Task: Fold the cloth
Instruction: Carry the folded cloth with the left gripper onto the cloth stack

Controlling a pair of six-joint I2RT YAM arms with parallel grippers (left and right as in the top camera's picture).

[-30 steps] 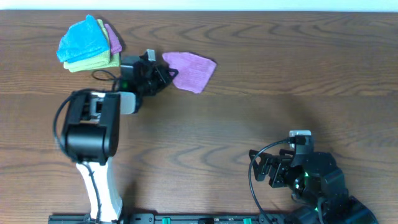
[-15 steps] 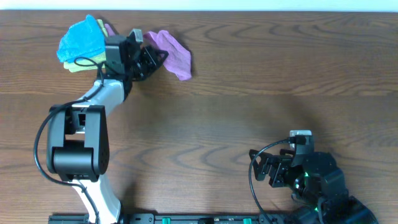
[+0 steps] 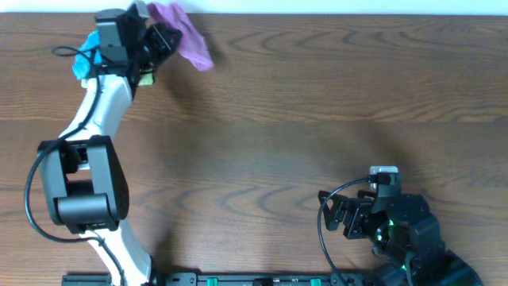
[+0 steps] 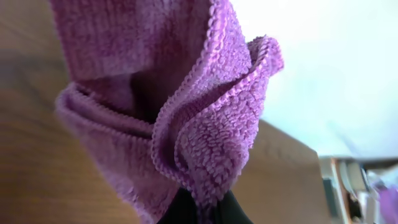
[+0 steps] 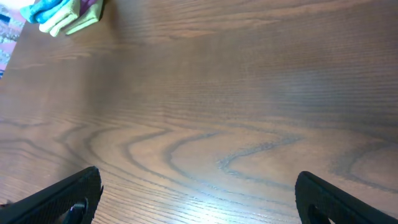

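The lilac cloth [image 3: 184, 33] hangs bunched from my left gripper [image 3: 163, 36] at the far left of the table, lifted off the wood. In the left wrist view the cloth [image 4: 186, 112] hangs in folds across the left and middle of the frame, pinched between the dark fingertips [image 4: 202, 211] at the bottom edge. My right gripper [image 3: 343, 216] is open and empty near the front right of the table; in the right wrist view its two fingers [image 5: 196, 199] stand wide apart over bare wood.
A stack of folded cloths, bright blue [image 3: 82, 62] over yellow-green, lies at the far left corner, partly hidden by the left arm; it also shows in the right wrist view [image 5: 59, 15]. The table's far edge [image 3: 317, 13] is close behind the cloth.
My left gripper has carried the lilac cloth up off the table and to the far left, just to the right of the stack. The right arm has not moved.
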